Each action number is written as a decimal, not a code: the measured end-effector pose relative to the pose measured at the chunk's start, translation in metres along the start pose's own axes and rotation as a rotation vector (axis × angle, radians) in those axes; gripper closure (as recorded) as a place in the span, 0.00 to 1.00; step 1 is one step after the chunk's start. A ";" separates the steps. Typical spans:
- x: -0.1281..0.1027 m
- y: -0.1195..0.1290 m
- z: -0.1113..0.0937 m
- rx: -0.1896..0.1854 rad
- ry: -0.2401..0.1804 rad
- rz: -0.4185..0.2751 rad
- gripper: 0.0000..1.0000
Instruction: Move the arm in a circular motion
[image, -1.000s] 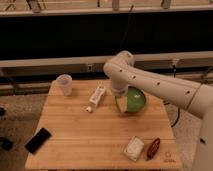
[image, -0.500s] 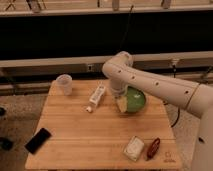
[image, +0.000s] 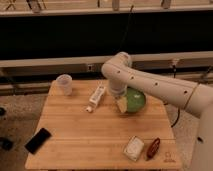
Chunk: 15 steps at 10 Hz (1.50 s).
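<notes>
Camera view, white arm (image: 155, 87) reaching in from the right above a wooden tabletop (image: 90, 132), bending at a rounded joint and dropping to the claw (image: 121, 103) just beneath it, at a green bowl's (image: 137, 100) left rim; claw's grip cannot be told; white tube (image: 96, 96) and clear cup (image: 64, 83) lie to the left

Looked down from high off near edge of table (image: 95, 142) toward back wall (image: 60, 35), fairly close; gripper (image: 121, 103) mid-frame at green bowl (image: 136, 99).
</notes>
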 end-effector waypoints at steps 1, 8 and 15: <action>0.000 0.000 0.001 -0.001 0.000 -0.010 0.20; -0.001 -0.001 0.005 -0.010 0.002 -0.074 0.20; -0.001 -0.004 0.009 -0.022 0.007 -0.155 0.20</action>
